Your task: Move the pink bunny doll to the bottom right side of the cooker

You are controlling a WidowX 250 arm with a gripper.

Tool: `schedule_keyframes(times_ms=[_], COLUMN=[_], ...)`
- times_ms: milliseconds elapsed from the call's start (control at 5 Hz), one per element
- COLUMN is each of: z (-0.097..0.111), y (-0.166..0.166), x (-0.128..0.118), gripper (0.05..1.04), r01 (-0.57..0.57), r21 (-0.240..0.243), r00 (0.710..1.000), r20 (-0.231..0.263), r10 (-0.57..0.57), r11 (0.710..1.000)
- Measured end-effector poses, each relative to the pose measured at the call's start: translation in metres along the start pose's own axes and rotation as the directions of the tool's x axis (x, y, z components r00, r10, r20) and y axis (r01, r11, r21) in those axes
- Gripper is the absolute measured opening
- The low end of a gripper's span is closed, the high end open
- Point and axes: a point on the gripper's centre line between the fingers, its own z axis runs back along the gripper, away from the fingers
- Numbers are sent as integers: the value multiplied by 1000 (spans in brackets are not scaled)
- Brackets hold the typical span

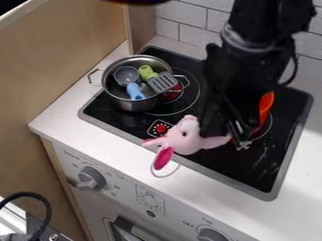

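The black gripper (228,128) hangs over the front middle of the black cooker (217,162), close against the right side of the pink bunny doll (181,137). The bunny's head is at the cooker's front edge, with one dark pink ear hanging toward the white counter front and the other ear pointing left. Part of the doll is hidden behind the gripper, and whether it is held cannot be made out.
A metal pot (131,104) with small toy utensils stands on the cooker's back left. An orange-red utensil (266,104) is partly hidden behind the arm at right. White counter (74,113) borders the cooker, with oven knobs (92,178) below.
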Motion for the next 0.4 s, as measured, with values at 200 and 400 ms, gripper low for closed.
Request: schedule_keyframes(times_ms=[200, 400], z=[-5, -12], y=[-7, -18], x=[6, 18], gripper=[55, 55], r01=[-15, -26], r21=[2, -9], r00=[1000, 1000], r20=[1, -1], r10=[15, 26], r11=[1000, 1000])
